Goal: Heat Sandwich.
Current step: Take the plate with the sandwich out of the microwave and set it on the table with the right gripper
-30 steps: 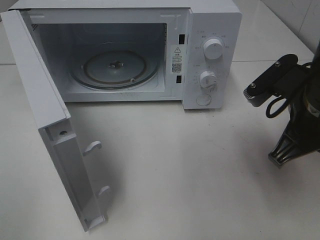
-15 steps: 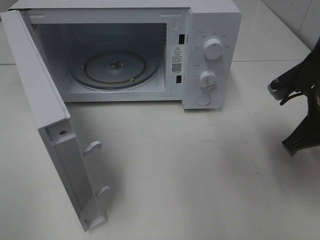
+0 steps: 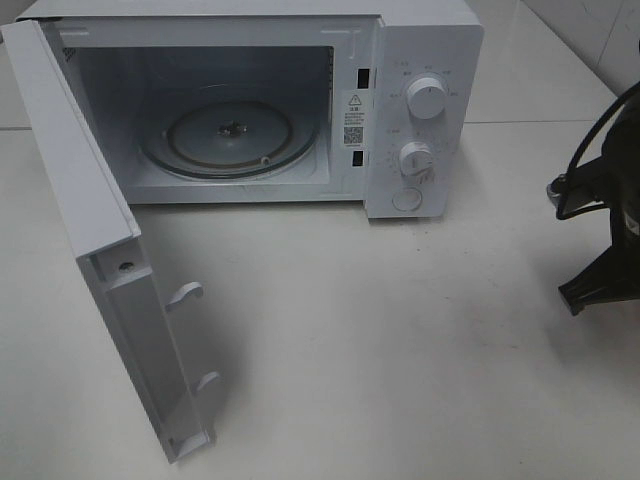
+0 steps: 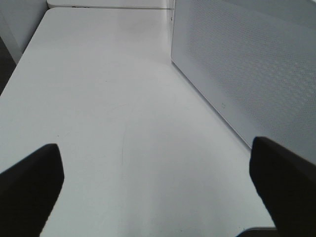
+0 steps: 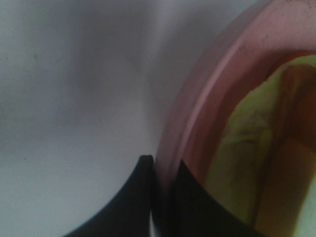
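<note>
The sandwich, showing pale yellow-green filling and tan crust, lies on a round pink plate in the right wrist view. My right gripper is shut on the plate's rim, one finger on each side. Plate and sandwich are out of the exterior high view, where only part of my right arm shows at the right edge. The white microwave stands at the back with its door swung wide open and its glass turntable bare. My left gripper is open over the table, holding nothing.
A perforated white panel of the microwave stands close beside the left gripper. The open door juts forward toward the table's front on the left. White table surface stretches in front of the microwave.
My right arm has swung to the right and turned, so less of it shows at the right edge of the exterior high view. The microwave and door have not moved.
</note>
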{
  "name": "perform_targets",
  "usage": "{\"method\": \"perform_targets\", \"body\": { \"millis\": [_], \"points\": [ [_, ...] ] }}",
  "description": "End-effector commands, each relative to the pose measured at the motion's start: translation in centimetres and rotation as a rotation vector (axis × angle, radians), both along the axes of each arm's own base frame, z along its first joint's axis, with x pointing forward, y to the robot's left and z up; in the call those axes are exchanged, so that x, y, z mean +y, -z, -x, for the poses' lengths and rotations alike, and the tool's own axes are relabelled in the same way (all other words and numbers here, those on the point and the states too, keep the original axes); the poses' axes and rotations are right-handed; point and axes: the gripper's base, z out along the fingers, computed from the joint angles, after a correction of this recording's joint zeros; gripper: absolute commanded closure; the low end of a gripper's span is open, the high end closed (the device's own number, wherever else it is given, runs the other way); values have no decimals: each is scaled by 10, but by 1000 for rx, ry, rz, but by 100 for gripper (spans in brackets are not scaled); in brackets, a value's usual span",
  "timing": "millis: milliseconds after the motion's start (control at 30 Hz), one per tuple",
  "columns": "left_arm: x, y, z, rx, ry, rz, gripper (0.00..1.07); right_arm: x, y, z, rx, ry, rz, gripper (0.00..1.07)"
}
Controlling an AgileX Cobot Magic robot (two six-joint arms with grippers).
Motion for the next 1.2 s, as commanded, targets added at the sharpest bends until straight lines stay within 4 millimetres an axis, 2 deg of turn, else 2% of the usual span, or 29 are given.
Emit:
{"method": "perform_targets", "body": {
  "millis": [33, 700, 967, 1200],
  "points": [
    [0, 0, 2, -27, -4, 4, 9, -2, 5, -5, -7, -11, 22, 103],
    [0, 0, 2, -27, -4, 4, 9, 7, 59, -20, 10, -52, -26, 102],
    [0, 0, 2, -27, -4, 4, 9, 7, 60, -20, 10, -49, -31, 100],
    [0, 0, 2, -27, -4, 4, 9, 6, 60, -19, 21, -34, -20, 92]
  ]
}}
